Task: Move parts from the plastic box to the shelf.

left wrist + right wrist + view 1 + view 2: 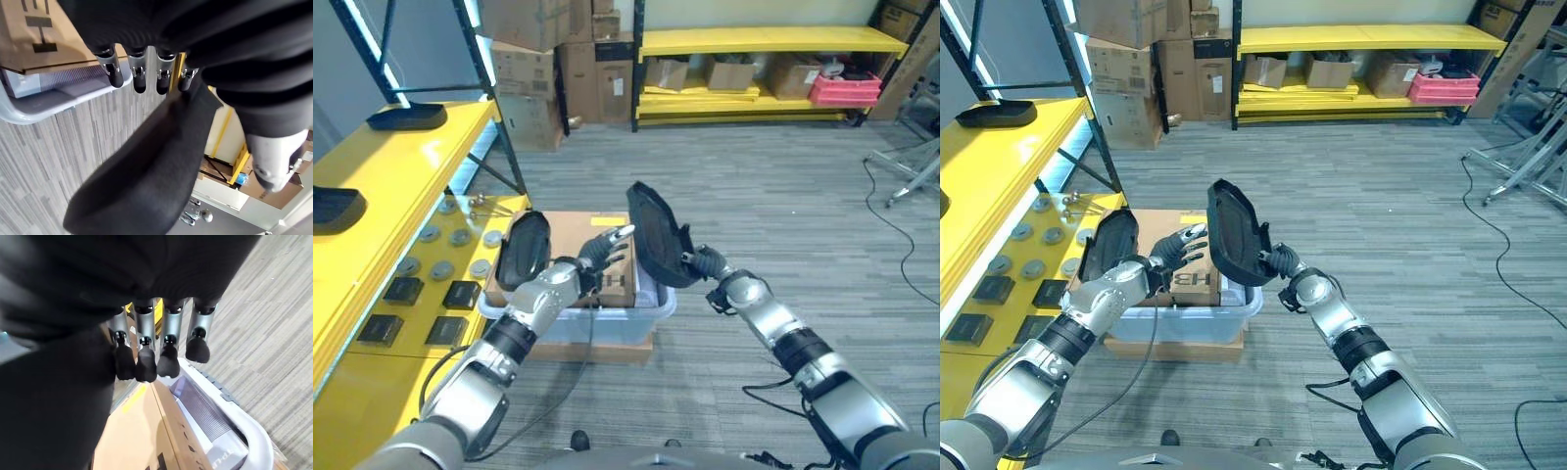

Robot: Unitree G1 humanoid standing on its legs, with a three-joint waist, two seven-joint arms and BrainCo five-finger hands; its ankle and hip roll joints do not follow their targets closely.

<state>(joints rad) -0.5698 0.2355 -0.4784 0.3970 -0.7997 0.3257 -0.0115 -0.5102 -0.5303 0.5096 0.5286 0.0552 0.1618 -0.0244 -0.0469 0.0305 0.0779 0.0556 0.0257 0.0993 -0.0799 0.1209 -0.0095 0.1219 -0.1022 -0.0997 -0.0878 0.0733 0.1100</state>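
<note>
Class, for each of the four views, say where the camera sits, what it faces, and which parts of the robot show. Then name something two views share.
Left eye: head, looking down; both arms, left hand open and empty, right hand holding a black part above the plastic box.
Right eye: same scene, slightly shifted.
Left wrist: along its fingers to the box rim.
Right wrist: along its fingers to the box.
Shared: cardboard carton.
</note>
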